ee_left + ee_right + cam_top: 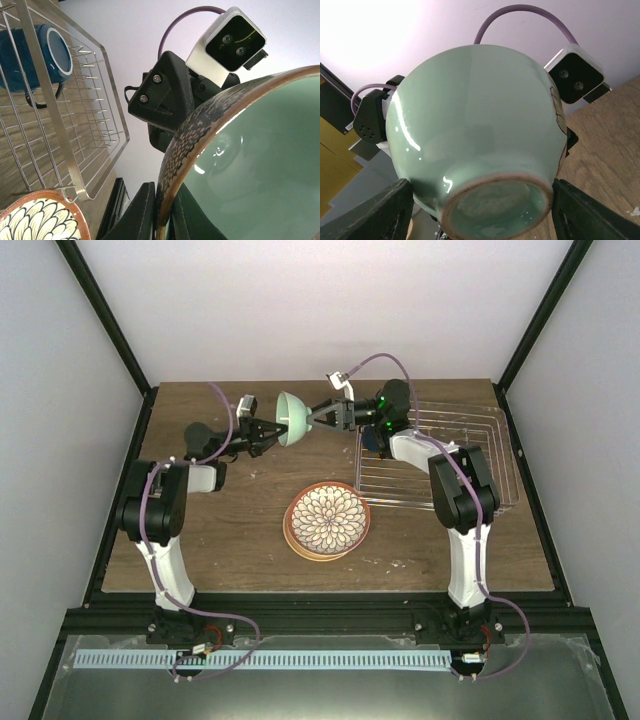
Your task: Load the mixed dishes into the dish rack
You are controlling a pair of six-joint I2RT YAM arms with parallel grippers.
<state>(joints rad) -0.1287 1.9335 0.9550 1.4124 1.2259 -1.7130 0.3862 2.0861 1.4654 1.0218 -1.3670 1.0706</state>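
Observation:
The pale mint-green bowl (292, 418) hangs on its side above the back of the table, between both arms. My left gripper (272, 428) is shut on its rim, one finger (137, 215) outside the patterned wall and the other inside the bowl (260, 165). From the other side, my right gripper (318, 418) spans the bowl's foot (495, 210), still open, with a finger (380, 215) on each side. The dark blue mug (30, 60) lies in the wire dish rack (470, 455). A terracotta-rimmed plate with white petals (327, 518) sits on the table, stacked on another plate.
The dish rack (95, 130) occupies the back right of the wooden table; its near-left corner lies close to the plates (40, 220). Black frame posts and pale walls enclose the table.

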